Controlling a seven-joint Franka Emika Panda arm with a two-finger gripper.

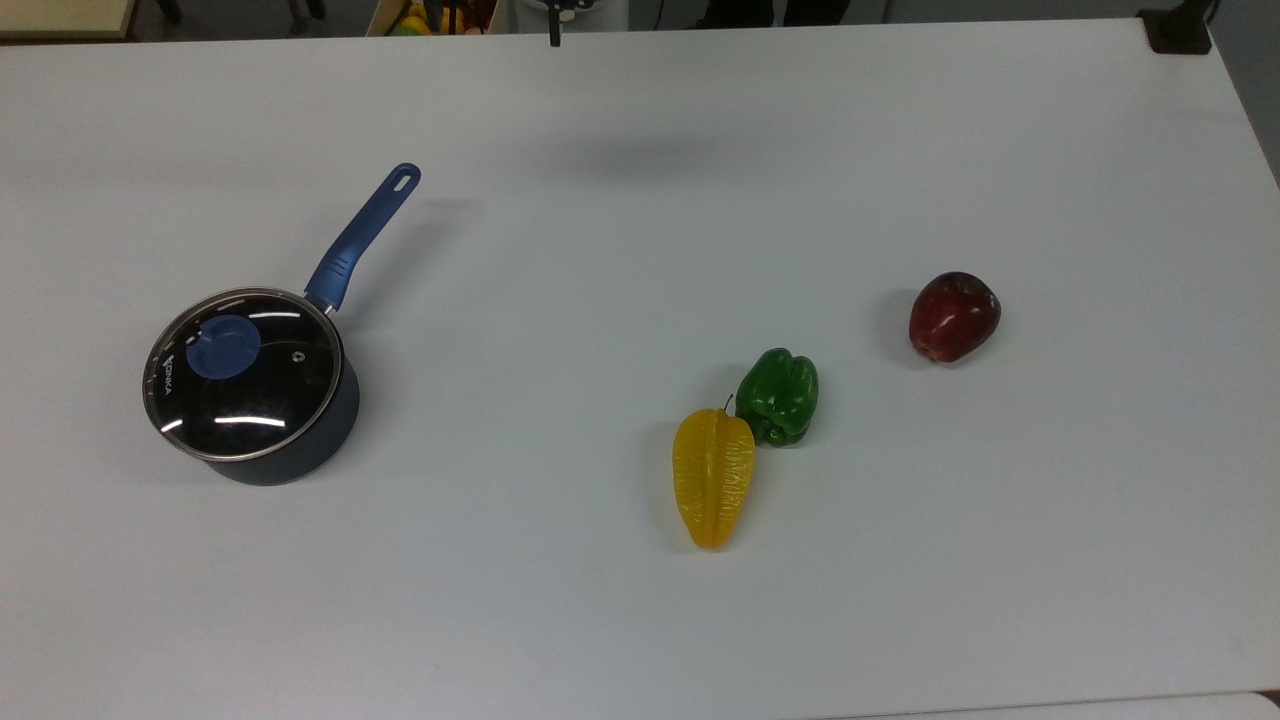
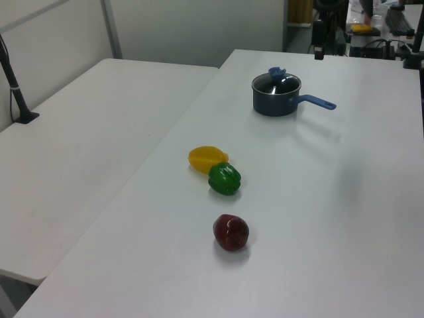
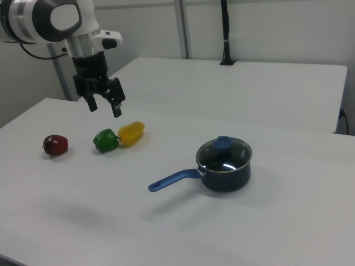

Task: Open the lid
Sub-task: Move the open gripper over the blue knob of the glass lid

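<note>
lid (image 1: 243, 373) still seated on the saucepan (image 1: 300, 440), arm well away

the gripper (image 3: 104, 106) hangs in the air with its fingers spread wide, holding nothing, above the table (image 1: 640, 620) near the green pepper (image 3: 105, 139) and yellow fruit (image 3: 131, 133) in the right view; the red apple (image 3: 55, 144) lies further toward the right view's left.

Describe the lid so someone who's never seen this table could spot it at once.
On the white table, toward the top view's left, stands a dark saucepan with a blue handle. Resting on it is the round clear glass lid, metal-rimmed, with a blue knob: the only see-through thing, far from the three fruits and vegetables.
</note>
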